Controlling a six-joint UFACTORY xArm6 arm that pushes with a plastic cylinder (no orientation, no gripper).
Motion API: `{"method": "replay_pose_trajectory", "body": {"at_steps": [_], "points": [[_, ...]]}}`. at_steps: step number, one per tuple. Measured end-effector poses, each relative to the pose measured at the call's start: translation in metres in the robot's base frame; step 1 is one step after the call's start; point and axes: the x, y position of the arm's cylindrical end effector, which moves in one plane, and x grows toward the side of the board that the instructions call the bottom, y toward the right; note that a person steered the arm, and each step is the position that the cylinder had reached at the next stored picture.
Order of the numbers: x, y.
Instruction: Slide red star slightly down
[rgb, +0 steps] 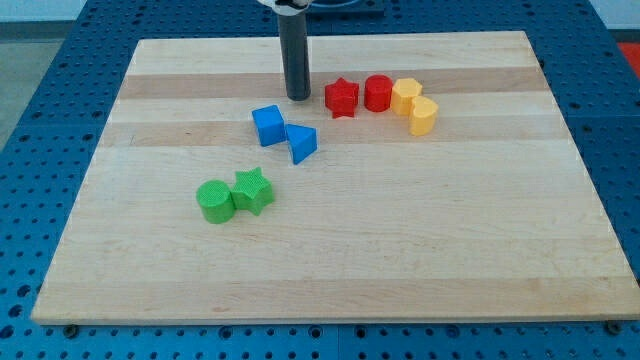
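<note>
You are looking at my tip (298, 97), a bare rod with no fingers to open or close, resting just left of the small, rigid, light red plastic star (341, 97) on the wooden tabletop (420, 230), which should be sliding easily if pushed from its top edge.

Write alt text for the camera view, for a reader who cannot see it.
My tip rests on a pale wooden board, just left of a red star block. A red cylinder block and two yellow blocks sit to the star's right; two blue blocks and two green blocks lie lower left.
</note>
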Motion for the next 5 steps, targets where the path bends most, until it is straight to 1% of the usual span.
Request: {"method": "replay_pose_trajectory", "body": {"at_steps": [3,5], "points": [[0.000,0.018],[0.012,0.023]]}}
